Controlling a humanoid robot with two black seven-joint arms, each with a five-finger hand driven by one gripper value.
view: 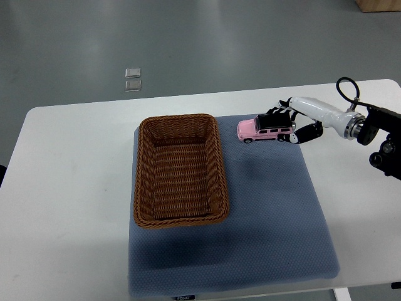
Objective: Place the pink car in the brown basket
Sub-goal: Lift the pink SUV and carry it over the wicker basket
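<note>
On a white table's (75,163) blue mat (276,213), right hand (294,125) pinches pink toy car (264,129), nose toward the brown wicker basket (145,182) leftward.

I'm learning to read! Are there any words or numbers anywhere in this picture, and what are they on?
Small tag on the near edge of the blue mat: it has letters, but too small and blurred to read.
Pink car, brown basket, white table and right hand: no words or numbers show.
</note>
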